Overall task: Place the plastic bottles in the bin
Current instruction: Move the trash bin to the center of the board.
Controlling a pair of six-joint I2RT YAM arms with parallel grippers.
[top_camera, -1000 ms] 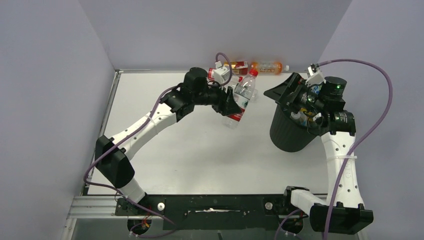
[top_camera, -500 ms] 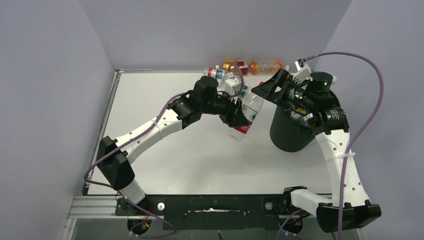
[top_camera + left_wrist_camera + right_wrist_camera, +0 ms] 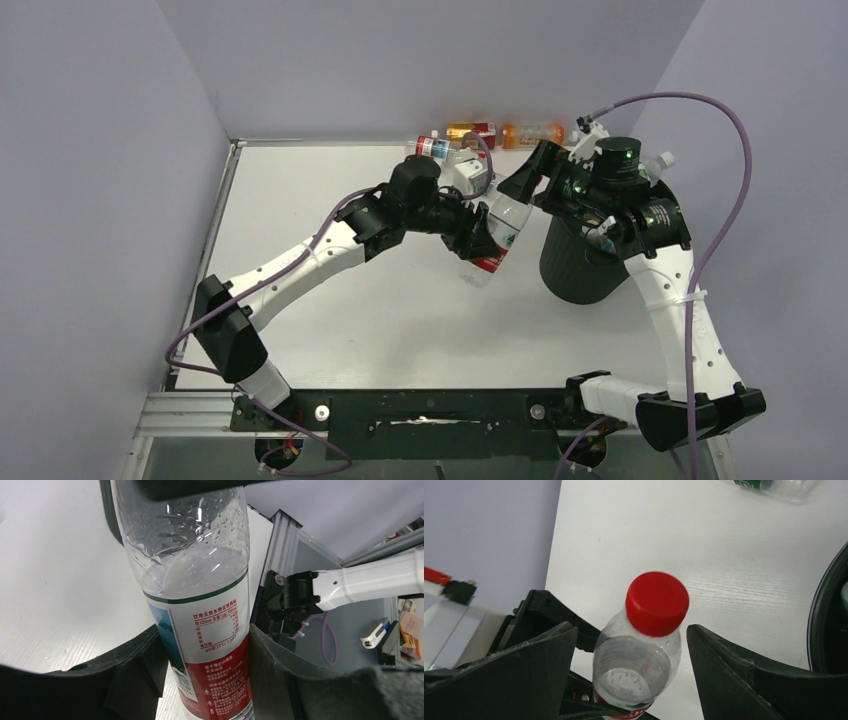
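White bench (image 3: 400, 320), lilac walls (image 3: 430, 60) enclosing. Left end effector (image 3: 485, 240) gripping 1 bottle (image 3: 210, 580); right end effector (image 3: 631, 630) hanging open, flanking its red cap (image 3: 657, 602).

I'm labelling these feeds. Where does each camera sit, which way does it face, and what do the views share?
Top view: fixed above and behind, looking down on the table; left arm and right arm show, bases nearest.
Left wrist: on the left arm, looking along the left claw, shut on a water bottle; its black fingers show.
Right wrist: on the right arm, looking down past the open right claw at the bottle's red cap.
Shared: all three show that bottle.
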